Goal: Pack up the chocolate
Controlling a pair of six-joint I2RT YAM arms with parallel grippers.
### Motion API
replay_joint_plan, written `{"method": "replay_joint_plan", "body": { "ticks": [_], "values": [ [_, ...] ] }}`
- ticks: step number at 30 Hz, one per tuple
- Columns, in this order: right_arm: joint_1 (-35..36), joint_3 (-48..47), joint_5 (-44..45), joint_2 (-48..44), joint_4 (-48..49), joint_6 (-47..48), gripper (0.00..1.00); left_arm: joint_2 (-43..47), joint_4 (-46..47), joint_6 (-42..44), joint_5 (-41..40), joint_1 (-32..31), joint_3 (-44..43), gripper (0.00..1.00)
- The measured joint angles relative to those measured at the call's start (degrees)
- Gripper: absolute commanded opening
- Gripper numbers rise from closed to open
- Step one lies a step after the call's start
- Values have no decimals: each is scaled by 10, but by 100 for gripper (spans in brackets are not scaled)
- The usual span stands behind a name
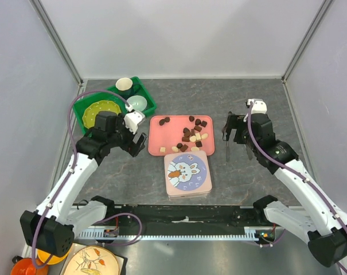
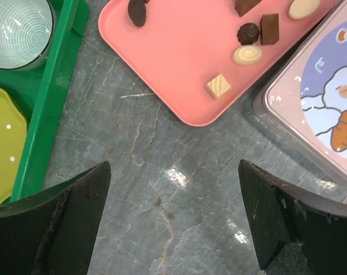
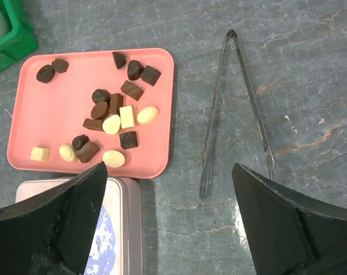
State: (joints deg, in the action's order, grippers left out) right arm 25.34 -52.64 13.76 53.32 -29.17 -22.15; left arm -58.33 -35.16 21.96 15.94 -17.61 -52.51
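The chocolate [image 1: 190, 137] lies as many small dark and cream pieces on a pink tray [image 1: 159, 137] at the table's middle. In front of the tray sits a closed pink tin [image 1: 187, 172] with a rabbit on its lid. My left gripper [image 1: 136, 143] hangs open just left of the tray, over bare table. The left wrist view shows the left gripper [image 2: 173, 172] empty, with the chocolate [image 2: 246, 54] beyond it. My right gripper [image 1: 235, 127] is open and empty to the right of the tray. Metal tongs [image 3: 233, 109] lie flat on the table ahead of the right gripper [image 3: 168, 172], between its fingers' lines.
A green crate [image 1: 150, 104] at the back left holds a yellow-green plate [image 1: 101, 110], a cream cup [image 1: 124, 85] and a pale bowl [image 1: 136, 103]. Grey walls close in the table at the sides and back.
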Motion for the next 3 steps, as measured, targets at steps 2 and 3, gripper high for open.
{"method": "replay_joint_plan", "body": {
  "ticks": [2, 3],
  "values": [
    [0, 8, -2, 0, 0, 1, 98, 5, 4, -14, 11, 7, 2, 99],
    [0, 10, -2, 0, 0, 1, 98, 6, 6, -19, 14, 9, 2, 99]
  ]
}}
